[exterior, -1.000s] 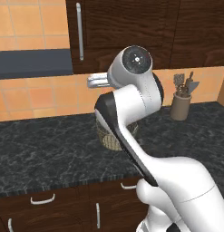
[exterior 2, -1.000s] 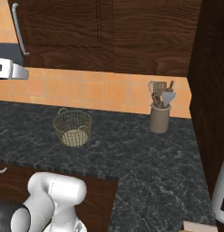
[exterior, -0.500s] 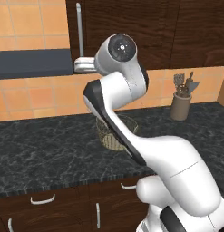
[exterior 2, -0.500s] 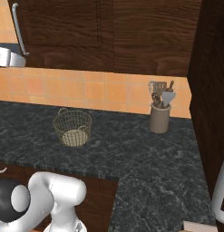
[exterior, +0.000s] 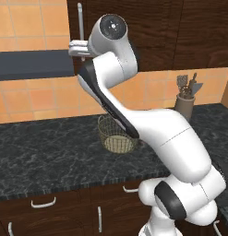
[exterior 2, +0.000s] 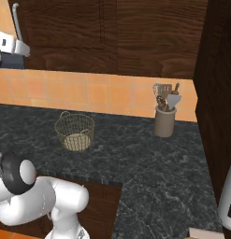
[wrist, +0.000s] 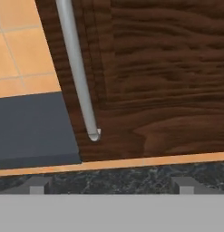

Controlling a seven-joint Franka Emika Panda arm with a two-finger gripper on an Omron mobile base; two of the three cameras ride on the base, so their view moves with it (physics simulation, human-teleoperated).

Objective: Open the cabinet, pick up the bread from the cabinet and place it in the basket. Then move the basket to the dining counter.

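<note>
One cabinet [wrist: 154,77] is being shown, closed, with one vertical silver handle [wrist: 77,72] along its left edge. One basket [exterior 2: 75,131] is being carried by the black speckled worktop [exterior 2: 145,163], and one utensil holder [exterior 2: 165,120] is standing further along the same worktop. Drawers [exterior: 41,205] with small curved handles are being shown beneath the worktop edge.

The bread is being concealed behind the closed cabinet door. In the left base view the basket [exterior: 116,134] is being partly covered by the arm. A pale patch is being seen inside the basket; whether it is the basket bottom or an object cannot be told. The top of the handle is being cut off in the hand view. The utensils in the holder can be identified singly in the right base view.

The fingers [wrist: 111,185] are being held spread wide, with nothing between them. In the hand view, the lower end of the handle is lying just above and between the two tips, nearer the left tip, and is not being touched. The cabinet door is lying directly ahead of the fingers. In the left base view the gripper [exterior: 76,47] is being held level with the lower end of the handle [exterior: 80,23]. The basket is lying well below the fingers.
</note>
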